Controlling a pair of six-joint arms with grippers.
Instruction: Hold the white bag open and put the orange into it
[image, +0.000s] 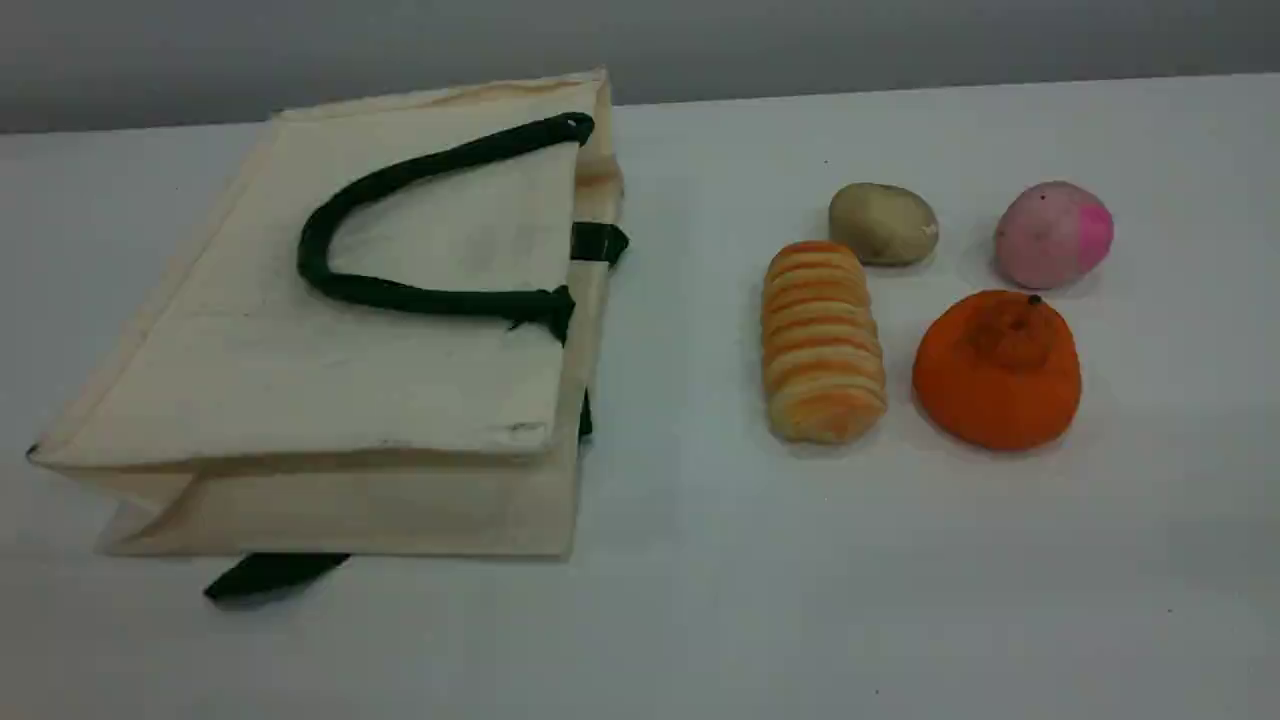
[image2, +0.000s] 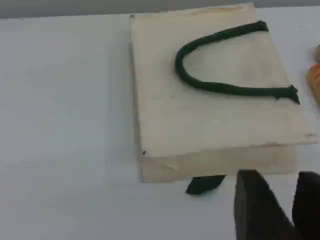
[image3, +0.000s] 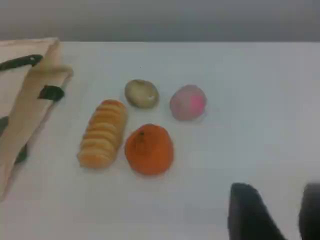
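A: What is seen nearest, at the bottom of the wrist views?

B: The left gripper (image2: 278, 182) is seen over the bare white table (image2: 65, 190). Its two dark fingers are parted and nothing is held between them. The right gripper (image3: 276, 192) is shown in the same way: fingers apart, nothing grasped.

A: What is found next on the table?

B: In the scene view a green strap tab (image: 270, 572) is seen sticking out from under the near edge of the white bag (image: 330, 400). The bag is laid flat on the left part of the table, its faces pressed together, so the mouth is closed. A dark green rope handle (image: 400, 295) is laid in a loop upon its upper face. The edge where this handle is fixed is turned to the right, toward the foods.

A: Where is the orange placed?

B: The orange (image: 997, 372) is set on the table at the right, well apart from the bag, with its knobby stem end turned up. Just beside it, on the left, a striped bread roll (image: 822, 342) is laid lengthwise, and a narrow gap is left between them.

A: What is seen further back?

B: Behind the roll a potato (image: 882, 223) is placed, and behind the orange a pink round fruit (image: 1052, 234). Beyond the far table edge a grey wall (image: 640, 40) is seen.
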